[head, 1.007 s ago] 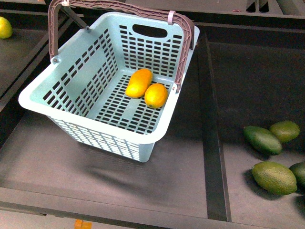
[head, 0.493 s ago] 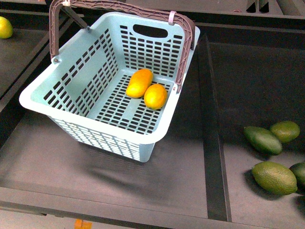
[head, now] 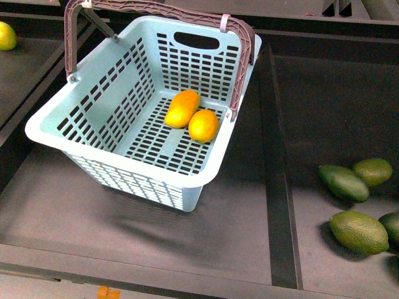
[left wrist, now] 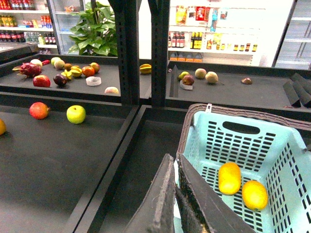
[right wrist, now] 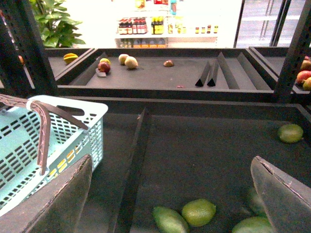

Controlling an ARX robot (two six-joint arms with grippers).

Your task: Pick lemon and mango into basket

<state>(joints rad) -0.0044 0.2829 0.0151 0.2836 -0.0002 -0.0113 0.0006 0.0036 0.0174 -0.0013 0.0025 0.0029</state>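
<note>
Fingers of the left gripper point(left wrist: 176, 194) press together with no gap between them and nothing caught, seen from the left wrist camera just beside the near rim of the basket point(left wrist: 192, 145). On the right gripper point(right wrist: 175, 194) the two fingers point(right wrist: 60, 201) stand wide apart and empty, over the dark shelf to the right of the basket point(right wrist: 95, 121). Neither arm shows in the front view.

From the front, the light turquoise basket point(head: 59, 124) sits on the dark shelf tray point(head: 237, 230), left of a raised divider point(head: 274, 162), its brown swing handle point(head: 240, 37) raised over the far end with a white tie point(head: 224, 22) on it. The mango point(head: 182, 108) and the lemon point(head: 204, 125) lie inside on the slotted floor, touching each other, toward the far right corner; the mango is the longer fruit and lies further left and further back than the rounder lemon. The left wrist view shows the same pair, mango point(left wrist: 229, 178) beside lemon point(left wrist: 255, 194).

Right of the divider, four green avocados lie in a loose cluster: a dark one point(head: 344, 183), a paler one point(head: 373, 171) just behind it, a large one point(head: 358, 232) nearer the camera, and one point(head: 393, 225) cut off by the picture's right edge. A yellow-green fruit point(head: 5, 35) lies alone at the far left.
</note>
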